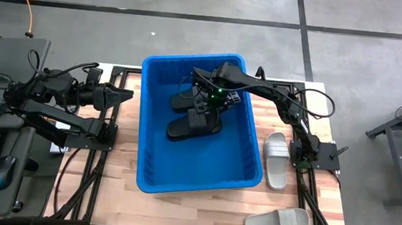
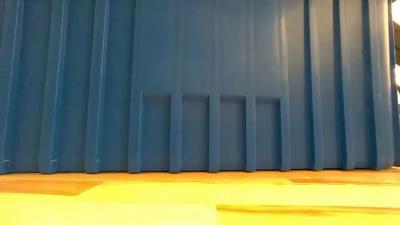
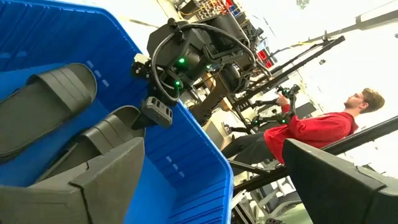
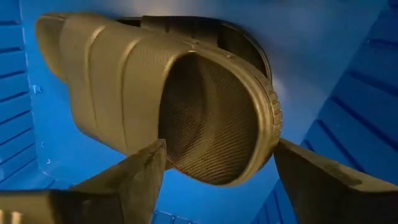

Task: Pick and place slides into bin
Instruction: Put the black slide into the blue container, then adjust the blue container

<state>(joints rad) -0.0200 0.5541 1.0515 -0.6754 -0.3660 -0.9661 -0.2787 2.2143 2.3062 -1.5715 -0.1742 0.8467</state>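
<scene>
The blue bin (image 1: 147,158) stands mid-table, and its ribbed wall (image 2: 200,87) fills the low view. Two black slides lie on its floor, one toward the far wall (image 1: 185,98) and one nearer (image 1: 194,126). My right gripper (image 1: 206,104) hangs open over them, pointing down. In its wrist view its fingers (image 4: 219,146) stand on either side of one end of a black slide (image 4: 155,81). Two light grey slides (image 1: 276,159) (image 1: 277,221) lie on the wooden table right of the bin. My left gripper (image 1: 121,95) waits open left of the bin.
The bin's walls rise around my right gripper. The left wrist view looks past the bin's rim (image 3: 205,143) to a person in red (image 3: 311,127) seated beyond the table. A keyboard and a mouse (image 1: 2,172) lie on a desk left of the table.
</scene>
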